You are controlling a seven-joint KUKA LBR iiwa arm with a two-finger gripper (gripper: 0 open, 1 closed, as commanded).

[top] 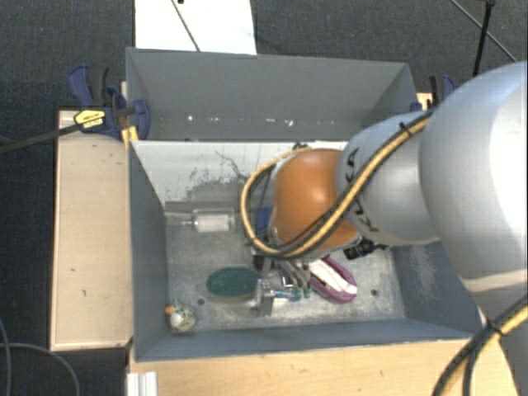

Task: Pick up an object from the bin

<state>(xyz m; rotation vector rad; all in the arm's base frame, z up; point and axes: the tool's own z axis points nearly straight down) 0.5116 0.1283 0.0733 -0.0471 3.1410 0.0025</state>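
From my station I see the arm (pixel 470 188) reaching into the grey bin (pixel 264 97) from the right, with its orange cover (pixel 309 196) and a loop of yellow-and-black cable (pixel 250 221) hanging over the middle of the floor. The gripper (pixel 271 294) is low in the near half of the bin, close to the floor, and its metal tip shows just below the cover. I cannot tell from here whether it is wide or narrow, and I see nothing held in it.

The thing nearest to it is a green oval piece (pixel 229 283). It is dark green, flat and smooth, lying on the floor with its long side running left to right. It sits in the near half of the bin, a little left of centre, with its right end just beside the gripper. I cannot say whether the two touch.

Just right of the gripper lies a purple and white thing (pixel 337 280), long and slanted, partly under the cover. Between it and the gripper I make out some small green and blue bits that I cannot identify.

Farther back, toward the left, a clear bottle (pixel 208 221) lies on its side, well apart from the gripper. In the near left corner sits a small pale lump (pixel 181 318), alone against the wall.
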